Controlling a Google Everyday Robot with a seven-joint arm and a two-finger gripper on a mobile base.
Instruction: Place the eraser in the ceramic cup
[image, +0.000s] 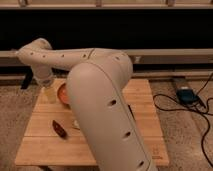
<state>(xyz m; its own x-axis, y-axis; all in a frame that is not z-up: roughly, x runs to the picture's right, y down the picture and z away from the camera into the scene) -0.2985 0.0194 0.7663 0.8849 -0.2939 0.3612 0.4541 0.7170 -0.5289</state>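
1. The big white robot arm (100, 105) fills the middle of the frame. It reaches to the upper left, bends, and points down.
2. Its pincer (48, 93) hangs over the upper left part of the light wooden table (45, 150), just beside the shallow orange bowl (62, 95). I cannot tell if the pincer is open or closed, or if it has hold of anything.
3. I cannot find the small black eraser block for sure. A thin dark bit (130, 111) shows on the table at the right side of the arm. It may be the eraser, but the arm hides most of it.
4. A small white bit (76, 124) peeks out at the left side of the arm, near the middle of the table. It may be the small white ceramic cup, but I cannot tell.
5. A dark red-brown pointed thing (59, 129) lies on the left part of the table, apart from the bowl.
6. I think the job is not done yet, because the pincer is by the bowl, not over a cup.
7. If the pincer does not have the eraser, it needs to fetch it first. Then it needs to go right over the cup, come low, and let go.
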